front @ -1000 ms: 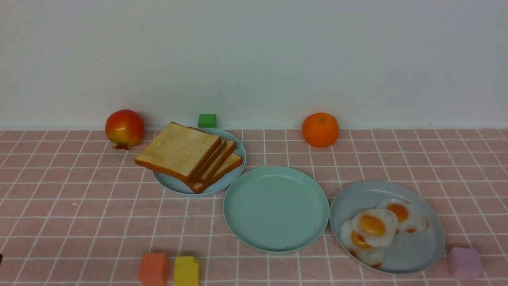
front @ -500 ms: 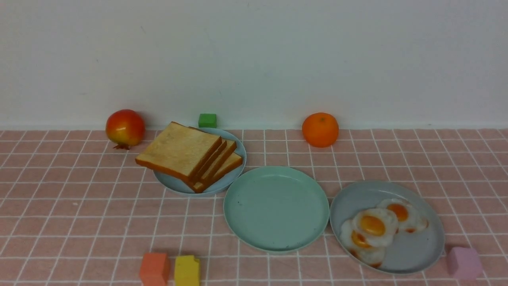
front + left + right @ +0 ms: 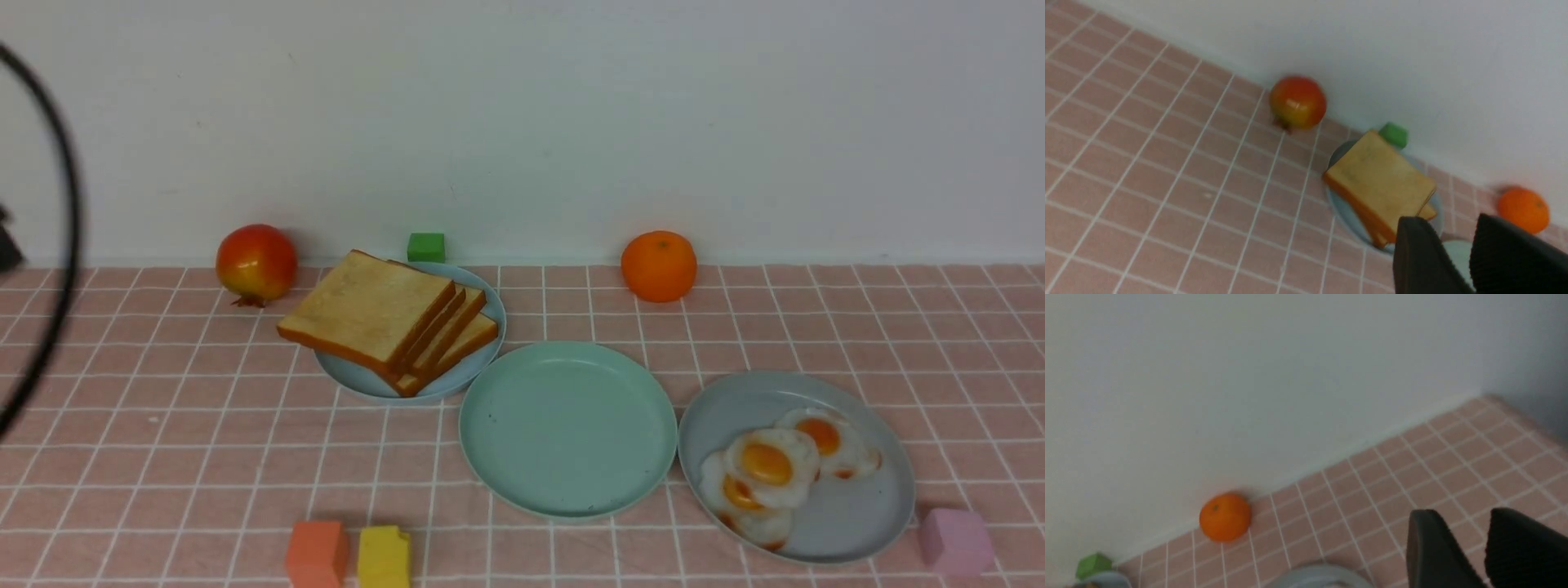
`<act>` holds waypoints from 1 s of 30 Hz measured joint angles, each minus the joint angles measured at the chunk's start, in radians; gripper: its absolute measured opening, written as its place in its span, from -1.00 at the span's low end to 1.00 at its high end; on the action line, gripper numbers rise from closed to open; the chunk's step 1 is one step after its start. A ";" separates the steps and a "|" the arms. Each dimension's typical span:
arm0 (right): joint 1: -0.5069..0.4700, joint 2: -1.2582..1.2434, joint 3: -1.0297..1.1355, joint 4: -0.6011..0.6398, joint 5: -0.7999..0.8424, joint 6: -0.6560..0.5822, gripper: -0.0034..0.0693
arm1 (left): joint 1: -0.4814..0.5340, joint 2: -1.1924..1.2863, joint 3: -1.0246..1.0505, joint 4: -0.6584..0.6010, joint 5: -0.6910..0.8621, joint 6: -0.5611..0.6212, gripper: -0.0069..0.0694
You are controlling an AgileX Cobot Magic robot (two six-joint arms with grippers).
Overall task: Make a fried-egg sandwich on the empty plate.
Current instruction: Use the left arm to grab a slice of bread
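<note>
Front view: a blurred black curved cable point(image 3: 69, 204), not visible in either earlier frame, now arcs across the left edge; a dark fragment point(image 3: 8, 245) accompanies it.

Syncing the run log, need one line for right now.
left hand: open, nothing held | right hand: open, nothing held | green plate: bare | toast: stacked, untouched | eggs: on grey plate

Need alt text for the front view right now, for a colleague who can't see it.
An empty green plate sits between a blue plate of stacked toast, on its left, and a grey plate holding three fried eggs, on its right.
</note>
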 joint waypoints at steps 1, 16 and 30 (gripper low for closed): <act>0.002 0.020 0.002 0.051 0.018 -0.061 -0.25 | 0.000 0.059 -0.005 -0.018 0.011 0.000 -0.19; 0.150 0.318 0.003 0.617 0.278 -0.676 -0.20 | 0.134 0.614 -0.333 -0.420 0.258 0.418 -0.19; 0.389 0.350 0.003 0.701 0.186 -0.752 0.14 | 0.288 0.990 -0.405 -0.964 0.215 1.055 0.59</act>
